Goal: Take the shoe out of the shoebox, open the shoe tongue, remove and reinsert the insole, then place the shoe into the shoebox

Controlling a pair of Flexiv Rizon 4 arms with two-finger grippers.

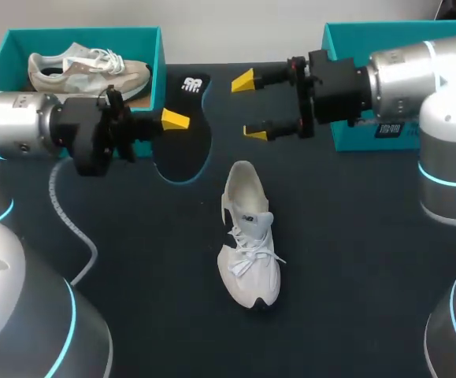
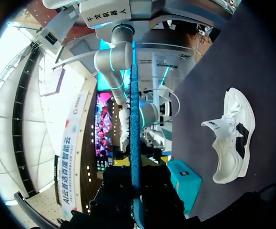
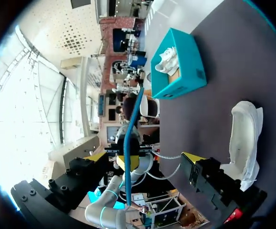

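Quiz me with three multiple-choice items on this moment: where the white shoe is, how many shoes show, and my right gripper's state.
1. Where is the white shoe?
A inside a box
B on the table
C in a gripper

2. How many shoes show in the head view?
A one
B two
C three

3. The right gripper is:
A open
B shut and empty
C shut on a thing

Answers:
1 B: it lies on the dark tabletop, apart from both grippers.
2 B: that one, plus a beige shoe in the shoebox.
3 A: its yellow tips stand wide apart, and it is the left gripper that holds the insole.
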